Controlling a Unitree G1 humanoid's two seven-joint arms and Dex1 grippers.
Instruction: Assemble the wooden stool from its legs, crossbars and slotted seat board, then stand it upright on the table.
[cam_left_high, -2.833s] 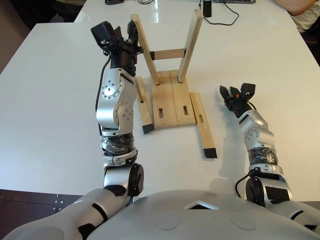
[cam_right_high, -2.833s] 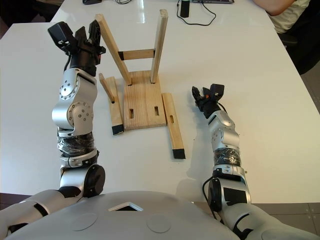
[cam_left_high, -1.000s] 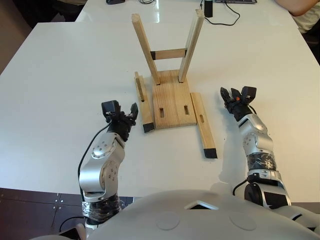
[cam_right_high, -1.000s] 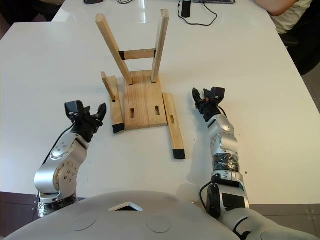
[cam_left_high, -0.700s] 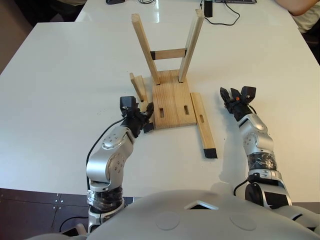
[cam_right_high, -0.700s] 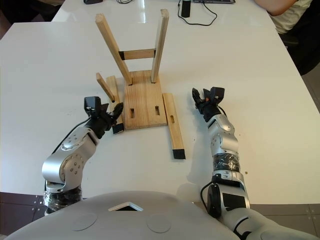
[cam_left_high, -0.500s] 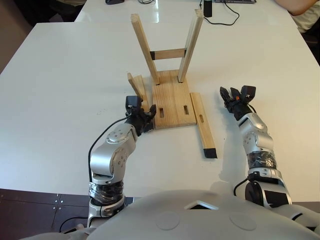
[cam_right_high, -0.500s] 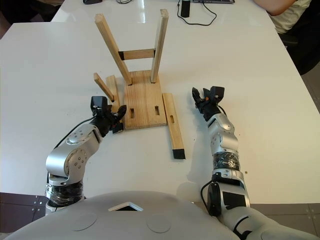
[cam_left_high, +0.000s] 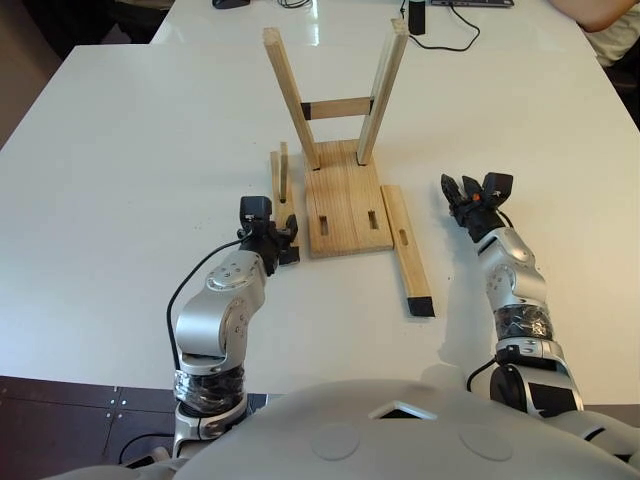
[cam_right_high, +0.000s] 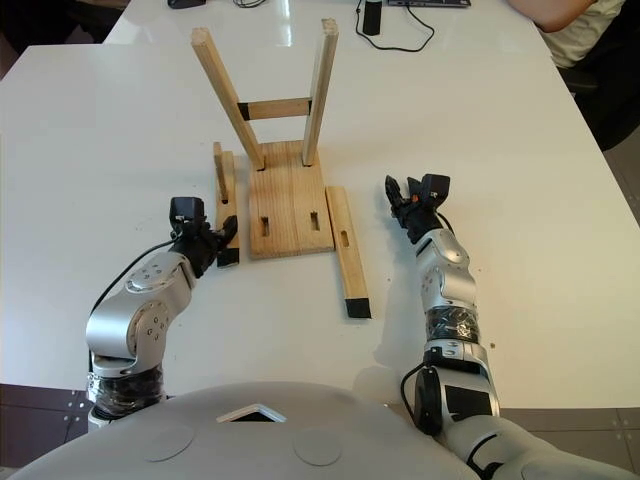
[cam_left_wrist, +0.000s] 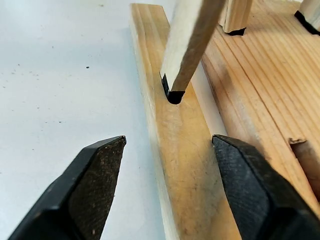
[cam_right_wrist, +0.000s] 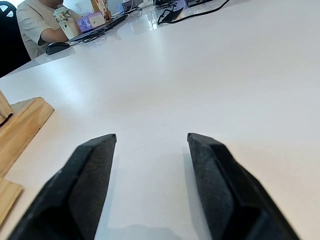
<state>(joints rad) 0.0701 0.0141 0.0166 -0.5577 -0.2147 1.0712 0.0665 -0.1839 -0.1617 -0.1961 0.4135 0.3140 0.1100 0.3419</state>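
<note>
Straddling the near, black-capped end of a leg (cam_left_wrist: 170, 130), the left gripper (cam_left_high: 281, 236) is open. Its blunt, dark, rough-surfaced fingers (cam_left_wrist: 90, 190) sit on either side of the pale strip without clamping it. This leg lies flat on the glossy white counter (cam_left_high: 130, 150), just beside the seat (cam_left_high: 345, 200) at its 9 o'clock edge. A short bar (cam_left_wrist: 187, 45) with a dark tip is plugged into a slot in the leg and rises from it at a tilt.

The seat is a flat rectangular board of light wood with straight lengthwise grain, and two narrow rectangular slots stand open in its near half. At its 12 o'clock end two square-section upright legs (cam_left_high: 290, 95) stand in the board, splaying apart toward their tops. A crossbar (cam_left_high: 337, 107) with dark ends joins them.

At the seat's 3 o'clock edge a second leg (cam_left_high: 404, 245) lies flat, slotted in the middle and black at its near end.

Further toward 3 o'clock, apart from the wood, the right gripper (cam_left_high: 460, 190) is low over bare counter with its wedge-shaped fingers spread and holding nothing.
</note>
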